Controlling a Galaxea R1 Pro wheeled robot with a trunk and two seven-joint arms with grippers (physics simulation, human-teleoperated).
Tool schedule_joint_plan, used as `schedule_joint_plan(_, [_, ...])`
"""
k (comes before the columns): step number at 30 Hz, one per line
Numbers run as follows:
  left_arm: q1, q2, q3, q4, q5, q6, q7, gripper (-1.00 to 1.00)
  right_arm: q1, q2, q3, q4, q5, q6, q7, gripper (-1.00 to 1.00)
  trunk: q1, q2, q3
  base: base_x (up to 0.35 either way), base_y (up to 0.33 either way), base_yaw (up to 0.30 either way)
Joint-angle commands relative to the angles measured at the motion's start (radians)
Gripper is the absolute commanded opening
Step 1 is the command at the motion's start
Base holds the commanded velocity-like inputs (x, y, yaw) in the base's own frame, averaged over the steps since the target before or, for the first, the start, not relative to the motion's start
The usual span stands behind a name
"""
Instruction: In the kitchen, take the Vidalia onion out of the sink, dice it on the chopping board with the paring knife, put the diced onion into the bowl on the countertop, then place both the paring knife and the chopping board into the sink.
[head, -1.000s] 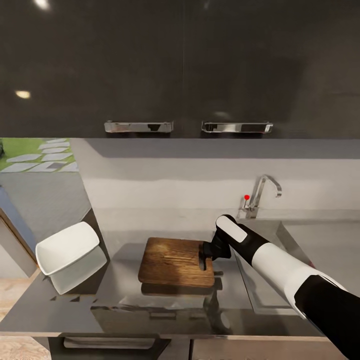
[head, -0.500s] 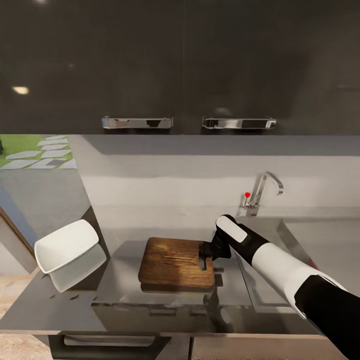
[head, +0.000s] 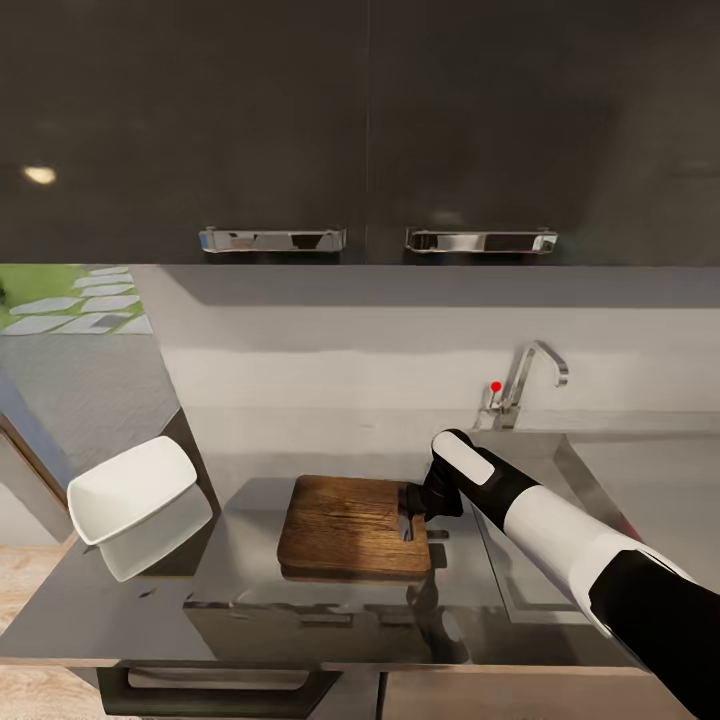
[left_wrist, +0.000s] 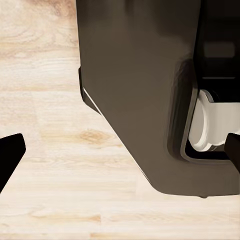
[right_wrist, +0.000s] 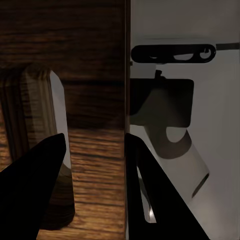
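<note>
The brown chopping board (head: 345, 522) is held above the grey countertop (head: 120, 610) left of the sink (head: 535, 455). My right gripper (head: 405, 522) is at the board's right end. In the right wrist view the right gripper (right_wrist: 95, 140) is shut on the chopping board (right_wrist: 75, 60), clasping the strip between its handle slot (right_wrist: 56, 125) and its edge. The white bowl (head: 130, 488) sits tilted at the counter's left end. My left gripper (left_wrist: 120, 150) is open, hanging over the floor. The Vidalia onion and paring knife are out of view.
The chrome tap (head: 525, 380) with a red dot stands behind the sink. Dark wall cabinets (head: 360, 120) with chrome handles hang above. A flat drainboard (head: 655, 490) extends right of the basin. In the left wrist view, my dark base (left_wrist: 145, 90) stands on a pale wooden floor (left_wrist: 50, 165).
The whole picture has shifted: cabinets, tap and bowl sit slightly higher, so the camera moved. My right gripper and the board keep the same place in the picture.
</note>
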Motion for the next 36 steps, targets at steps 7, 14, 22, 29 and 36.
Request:
schedule_joint_plan(7, [0.0,0.0,0.0,0.0,0.001,-0.003,0.001,1.0,-0.002,-0.002,0.006,-0.002,-0.012,-0.001,-0.009,-1.0,0.001,-0.002,-0.003,0.0,0.0,0.0])
schedule_joint_plan(14, [0.0,0.0,0.0,0.0,0.001,-0.003,0.0,1.0,-0.002,-0.002,0.006,-0.002,-0.012,-0.001,-0.009,-1.0,0.001,-0.002,-0.005,0.0,0.0,0.0])
schedule_joint_plan(22, [0.0,0.0,0.0,0.0,0.001,-0.003,0.001,1.0,-0.002,-0.003,0.006,-0.002,-0.011,-0.002,-0.01,-1.0,0.001,-0.002,-0.006,0.0,0.0,0.0])
schedule_joint_plan(29, [0.0,0.0,0.0,0.0,0.001,-0.003,0.001,1.0,-0.002,-0.003,0.006,-0.002,-0.011,-0.002,-0.012,-1.0,0.001,-0.002,-0.006,0.0,0.0,0.014])
schedule_joint_plan(36, [-0.001,0.0,0.0,0.0,0.001,-0.003,0.001,1.0,-0.002,-0.003,0.006,-0.002,-0.011,-0.003,-0.015,-1.0,0.001,-0.002,-0.008,0.0,0.0,0.064])
